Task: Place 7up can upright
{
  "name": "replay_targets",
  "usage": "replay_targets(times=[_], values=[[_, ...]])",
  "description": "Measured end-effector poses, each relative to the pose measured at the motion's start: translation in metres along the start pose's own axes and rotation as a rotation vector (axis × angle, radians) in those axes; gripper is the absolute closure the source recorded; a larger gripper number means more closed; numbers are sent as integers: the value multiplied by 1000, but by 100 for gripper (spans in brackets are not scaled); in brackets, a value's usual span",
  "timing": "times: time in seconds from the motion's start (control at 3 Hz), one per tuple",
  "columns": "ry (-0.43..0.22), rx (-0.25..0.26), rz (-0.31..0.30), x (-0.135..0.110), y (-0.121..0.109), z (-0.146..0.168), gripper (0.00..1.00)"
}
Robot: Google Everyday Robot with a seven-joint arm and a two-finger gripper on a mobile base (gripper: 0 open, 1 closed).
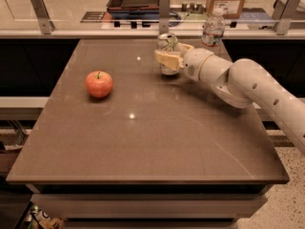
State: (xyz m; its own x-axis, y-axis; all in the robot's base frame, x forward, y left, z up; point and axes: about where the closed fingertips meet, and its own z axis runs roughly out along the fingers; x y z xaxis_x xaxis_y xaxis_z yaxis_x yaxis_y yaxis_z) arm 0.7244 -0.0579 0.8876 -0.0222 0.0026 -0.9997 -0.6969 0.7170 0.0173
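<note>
We find the end effector (170,57) pinching the small silvery-white metal 7up can (167,42) upright near the brown table's (143,142) far edge, presumably so its base seats flat.

On the table (143,147), the 7up can (167,41) stands toward 12 o'clock, near the far edge. The tool (167,52) clasps it, with the arm (257,87) reaching in from 4 o'clock. The water bottle (213,30) stands at 2 o'clock from the can, near it. The apple (99,84) rests at 8 o'clock from the can, well apart.
</note>
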Motion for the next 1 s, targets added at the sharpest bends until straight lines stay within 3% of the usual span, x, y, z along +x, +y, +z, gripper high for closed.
replay_targets(times=[0.67,1.0], values=[[-15,-11,23,15,-2,3,100],[-16,-12,25,14,-2,3,82]])
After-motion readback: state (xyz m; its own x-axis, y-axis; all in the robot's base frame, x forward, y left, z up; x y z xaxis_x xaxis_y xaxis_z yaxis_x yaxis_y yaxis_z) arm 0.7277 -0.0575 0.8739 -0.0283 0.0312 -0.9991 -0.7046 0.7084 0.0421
